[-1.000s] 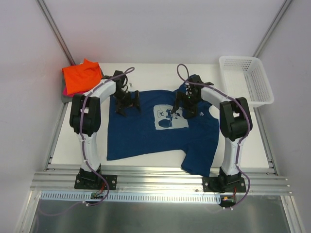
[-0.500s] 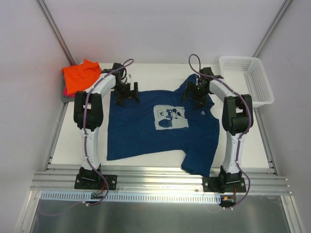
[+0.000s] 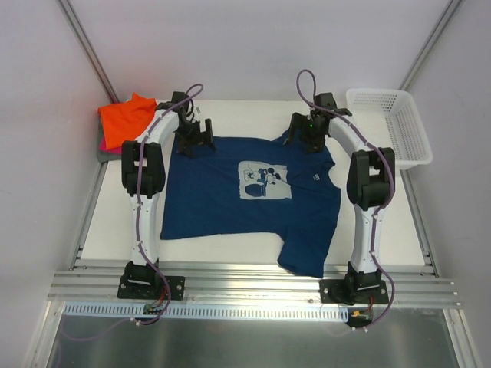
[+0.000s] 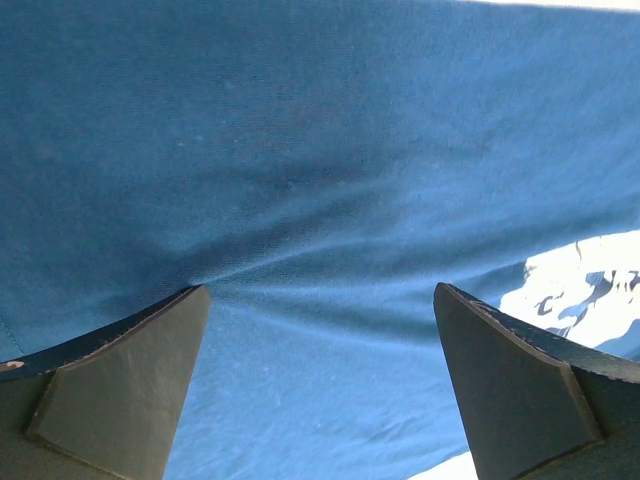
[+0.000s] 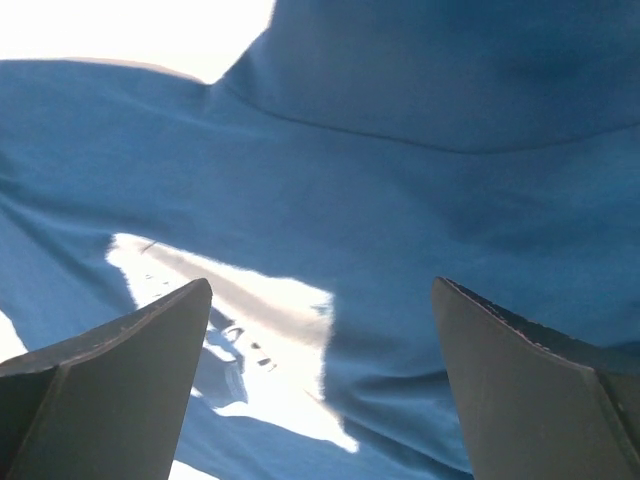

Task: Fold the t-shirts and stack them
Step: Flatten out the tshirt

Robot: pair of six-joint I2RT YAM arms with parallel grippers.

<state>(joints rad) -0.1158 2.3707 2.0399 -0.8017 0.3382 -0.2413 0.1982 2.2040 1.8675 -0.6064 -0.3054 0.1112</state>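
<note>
At the far right corner of your white tabletop [image 3: 107,222] you have a white plastic lattice basket [image 3: 376,91], rectangular and upright, its long side lying along the right edge. Along the near edge you see a silver aluminium rail [image 3: 253,277] spanning the tabletop's width.

No words, numbers or brand names are showing clearly enough to read anywhere. The navy t-shirt [image 3: 222,199] is carrying a pale square chest print [image 3: 263,180] of a cartoon mouse, with no legible lettering. A tiny pale mark [image 3: 314,178] is sitting beside the print, too small to make out.
</note>
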